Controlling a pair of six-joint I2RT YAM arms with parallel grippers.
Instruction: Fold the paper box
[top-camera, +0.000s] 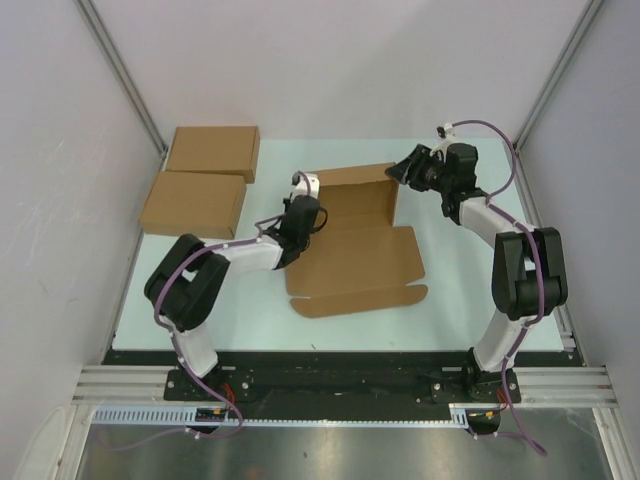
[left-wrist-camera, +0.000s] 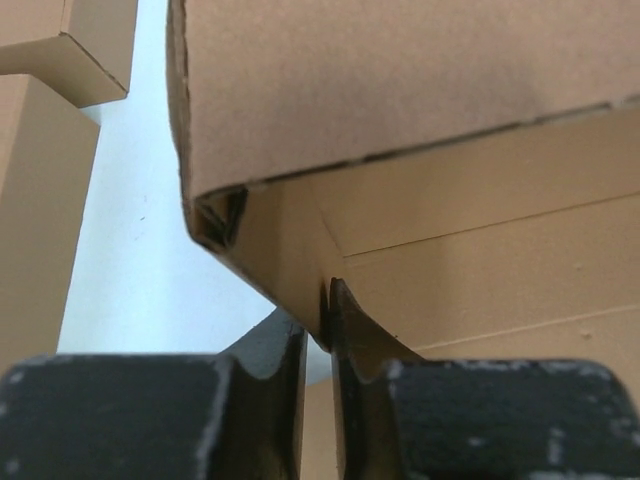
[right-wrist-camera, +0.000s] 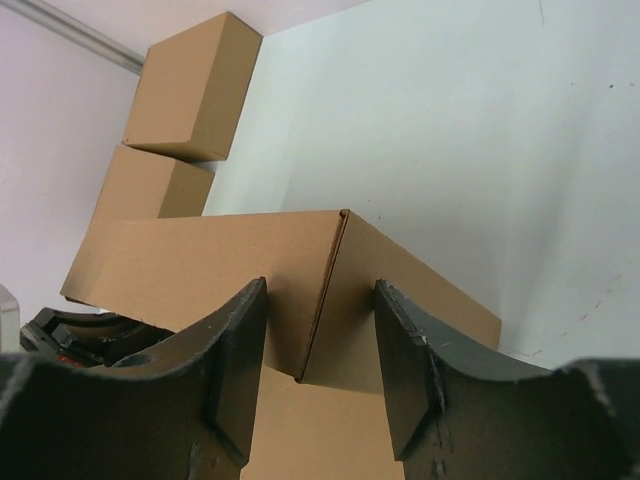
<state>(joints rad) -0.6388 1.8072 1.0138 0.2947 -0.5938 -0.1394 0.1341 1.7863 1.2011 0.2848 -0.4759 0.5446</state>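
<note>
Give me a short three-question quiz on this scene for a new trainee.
1. True or false: the right gripper is open, at a corner of the half-folded box.
2. How many finished boxes lie at far left? A one, B two, C three.
3. Fill in: the box's wall edge runs between the fingers of the ___ gripper.
Key: 1 true; 2 B; 3 left gripper.

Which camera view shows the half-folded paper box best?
The top external view: the whole paper box is visible, far walls raised, near flaps flat. The left wrist view shows only one raised corner, close up; the right wrist view shows mainly the upright far corner.
</note>
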